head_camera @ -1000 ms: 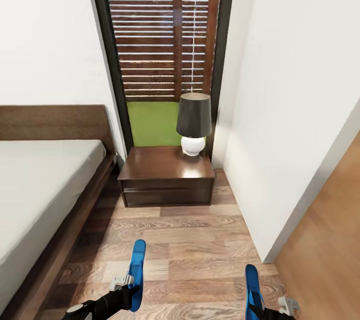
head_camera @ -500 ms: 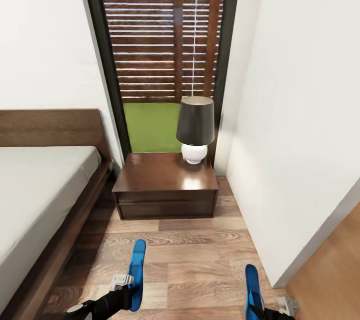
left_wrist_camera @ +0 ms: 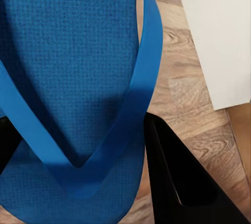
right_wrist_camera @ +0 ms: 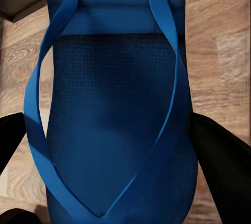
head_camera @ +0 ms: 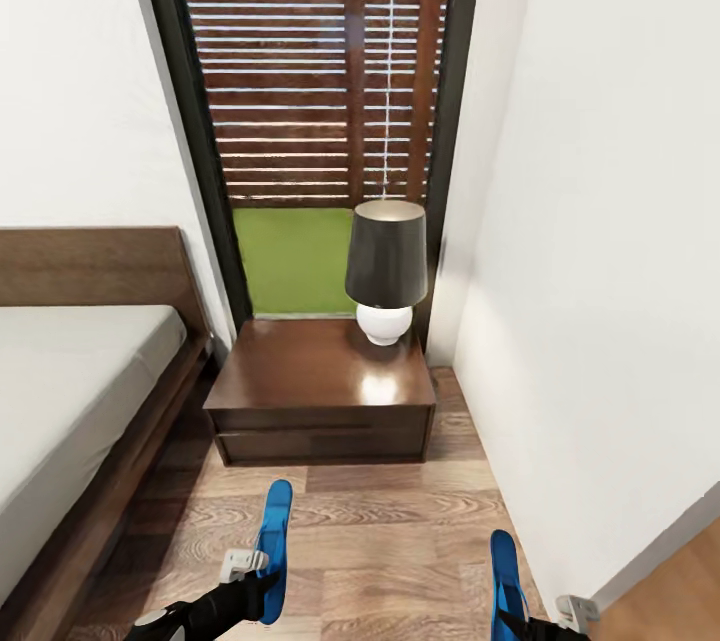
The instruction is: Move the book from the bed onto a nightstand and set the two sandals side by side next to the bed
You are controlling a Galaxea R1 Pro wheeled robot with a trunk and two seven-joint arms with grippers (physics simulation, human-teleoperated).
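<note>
Two sandals carried up to the nightstand beside the bed

Head view: one nightstand [head_camera: 320, 391] stands just right of the bed [head_camera: 70, 391], bearing one lamp [head_camera: 386, 266]; in front of it, the left claw [head_camera: 262, 576] grips one sandal [head_camera: 274, 531] and the right claw [head_camera: 512, 611] another sandal [head_camera: 505, 566]. No book is visible. Released unevenly, the pair could land apart or askew.
Left wrist view: one sandal [left_wrist_camera: 73, 77] clamped over floor [left_wrist_camera: 183, 93]; held at its edge, it may slip.
Right wrist view: one sandal [right_wrist_camera: 115, 103], gripped between the fingers [right_wrist_camera: 219, 166].
</note>
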